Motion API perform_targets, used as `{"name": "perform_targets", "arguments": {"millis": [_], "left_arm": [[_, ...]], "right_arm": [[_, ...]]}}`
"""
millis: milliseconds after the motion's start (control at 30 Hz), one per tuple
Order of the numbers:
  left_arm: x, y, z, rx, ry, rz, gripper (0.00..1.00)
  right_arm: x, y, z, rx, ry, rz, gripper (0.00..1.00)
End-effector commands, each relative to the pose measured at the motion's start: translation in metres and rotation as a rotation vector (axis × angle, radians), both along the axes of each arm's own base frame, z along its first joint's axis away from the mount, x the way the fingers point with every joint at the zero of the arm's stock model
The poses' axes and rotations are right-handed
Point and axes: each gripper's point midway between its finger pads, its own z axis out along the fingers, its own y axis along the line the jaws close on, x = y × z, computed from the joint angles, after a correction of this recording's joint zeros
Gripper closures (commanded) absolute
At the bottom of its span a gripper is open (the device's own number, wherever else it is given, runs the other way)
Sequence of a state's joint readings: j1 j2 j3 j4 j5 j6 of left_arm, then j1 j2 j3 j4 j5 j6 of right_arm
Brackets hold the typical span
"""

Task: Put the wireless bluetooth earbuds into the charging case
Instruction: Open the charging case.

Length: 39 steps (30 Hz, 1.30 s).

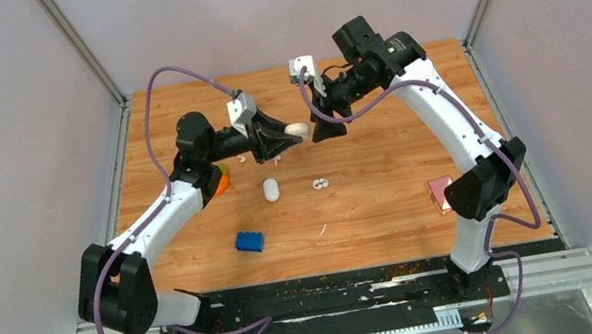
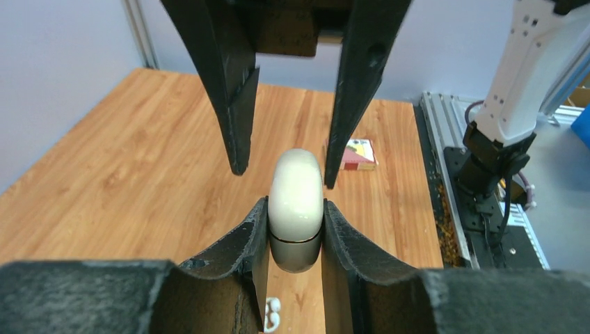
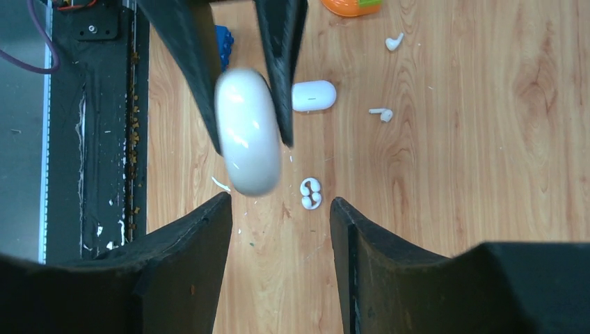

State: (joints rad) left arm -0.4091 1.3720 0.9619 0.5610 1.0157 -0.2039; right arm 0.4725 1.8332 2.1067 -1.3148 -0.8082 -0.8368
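**Case held in the air between my two claws**

My left gripper (image 1: 286,137) is clamped on the charging case (image 2: 296,195), a glossy white closed pebble with a thin seam, held above the table (image 1: 390,206). Facing it from 3 o'clock, my right gripper (image 3: 278,203) has its jaws apart, tips flanking the case's end; I cannot tell if they touch. Below, at 7 o'clock, lies a second white case (image 1: 272,190). At 6 o'clock sit two tiny white earbuds (image 1: 320,184) clumped together, with a stemmed earbud (image 3: 381,113) apart from them.
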Motion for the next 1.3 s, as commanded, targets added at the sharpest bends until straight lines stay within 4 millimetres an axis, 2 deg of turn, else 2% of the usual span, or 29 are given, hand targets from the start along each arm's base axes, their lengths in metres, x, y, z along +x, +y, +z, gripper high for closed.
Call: {"name": "perform_targets", "arguments": {"millis": [0,200,367,600,667,700,733,800,867,1100,1267], "left_arm": [[-0.007,-0.007,-0.006,-0.013,-0.101,-0.021,0.95],[-0.006,-0.01,-0.004,-0.043,-0.104,-0.005,0.95],[-0.006,-0.01,-0.005,-0.048,-0.1,-0.003,0.94],[-0.007,-0.011,-0.007,-0.036,-0.12,-0.02,0.89],[-0.007,-0.011,-0.01,-0.03,-0.119,-0.027,0.83],[-0.006,-0.012,-0.012,-0.026,-0.118,-0.027,0.74],[-0.006,-0.012,-0.013,-0.022,-0.116,-0.026,0.7],[-0.005,-0.012,-0.018,-0.012,-0.104,-0.025,0.6],[-0.004,-0.012,-0.022,-0.01,-0.078,-0.02,0.56],[0.001,-0.013,-0.027,-0.014,-0.04,-0.001,0.52],[0.004,-0.015,-0.027,-0.016,-0.038,-0.009,0.55]], "right_arm": [[-0.012,0.014,0.032,0.032,-0.177,0.052,0.47],[-0.024,0.019,0.024,-0.022,-0.166,0.076,0.55],[-0.02,0.018,0.017,-0.054,-0.159,0.066,0.61],[-0.016,0.014,0.013,-0.092,-0.173,0.065,0.76],[-0.015,0.013,0.014,-0.097,-0.18,0.063,0.82],[-0.015,0.012,0.015,-0.1,-0.185,0.062,0.85],[-0.015,0.011,0.015,-0.106,-0.187,0.062,0.87],[-0.013,0.009,0.015,-0.118,-0.2,0.056,0.88],[-0.012,0.007,0.016,-0.126,-0.212,0.053,0.89],[-0.007,0.002,0.017,-0.146,-0.24,0.032,0.92],[-0.006,0.003,0.014,-0.14,-0.233,0.023,0.91]]}}
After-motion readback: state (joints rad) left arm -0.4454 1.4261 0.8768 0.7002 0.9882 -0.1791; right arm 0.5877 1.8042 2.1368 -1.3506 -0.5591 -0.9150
